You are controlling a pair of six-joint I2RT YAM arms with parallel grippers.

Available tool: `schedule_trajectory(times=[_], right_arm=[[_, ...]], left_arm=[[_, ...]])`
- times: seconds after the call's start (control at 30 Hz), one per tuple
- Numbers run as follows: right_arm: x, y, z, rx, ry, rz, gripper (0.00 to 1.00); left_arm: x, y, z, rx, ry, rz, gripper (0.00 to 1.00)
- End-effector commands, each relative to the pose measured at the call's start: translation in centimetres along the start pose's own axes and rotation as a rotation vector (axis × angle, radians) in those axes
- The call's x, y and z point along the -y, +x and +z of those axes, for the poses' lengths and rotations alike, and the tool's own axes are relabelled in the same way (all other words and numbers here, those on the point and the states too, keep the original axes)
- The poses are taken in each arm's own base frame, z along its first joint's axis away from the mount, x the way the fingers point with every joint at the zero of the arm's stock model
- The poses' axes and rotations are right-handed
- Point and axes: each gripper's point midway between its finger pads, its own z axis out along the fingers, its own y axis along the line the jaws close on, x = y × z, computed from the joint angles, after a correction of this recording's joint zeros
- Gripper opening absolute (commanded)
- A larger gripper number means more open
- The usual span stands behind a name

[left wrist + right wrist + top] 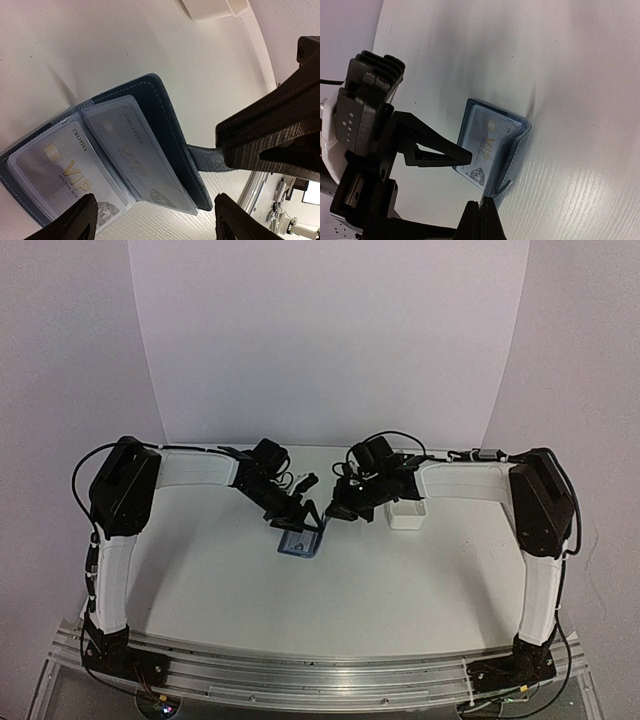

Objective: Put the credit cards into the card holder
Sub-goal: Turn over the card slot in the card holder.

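Note:
The blue card holder (300, 544) lies open on the table, its flap (170, 125) lifted. A white credit card marked VIP (65, 175) sits in one clear sleeve, and a second card (135, 155) in the sleeve beside it. My right gripper (482, 220) is shut on the holder's clasp tab (205, 157), keeping the flap up. My left gripper (155, 222) hovers open just above the sleeves with nothing between its fingers (75, 220). In the right wrist view the VIP card (490, 145) shows under a left finger (440, 152).
A white rectangular tray (406, 515) stands just right of the grippers, behind the right arm's wrist; its corner (215, 7) shows in the left wrist view. Both arms meet over the middle of the table (330, 610).

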Motion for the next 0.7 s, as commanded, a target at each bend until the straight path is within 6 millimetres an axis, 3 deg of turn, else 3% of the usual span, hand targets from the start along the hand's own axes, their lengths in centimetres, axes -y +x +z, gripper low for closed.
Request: schedule_trajectory(times=[0.0, 0.3, 0.53, 0.67], right_arm=[[-1.4, -0.4, -1.3, 0.029, -0.037, -0.029, 0.0], [-1.4, -0.4, -1.4, 0.033, -0.038, -0.033, 0.0], [-1.4, -0.4, -1.7, 0.038, -0.036, -0.035, 0.0], [-1.6, -0.5, -1.8, 0.044, -0.039, -0.04, 0.0]], left_arm=[[-0.5, -0.4, 0.3, 0.01, -0.032, 0.027, 0.79], [-1.1, 0.3, 0.3, -0.008, -0.059, 0.031, 0.77], [1.9, -2.3, -0.6, 0.048, 0.045, 0.067, 0.86], [0.0, -1.3, 0.2, 0.032, -0.014, 0.05, 0.82]])
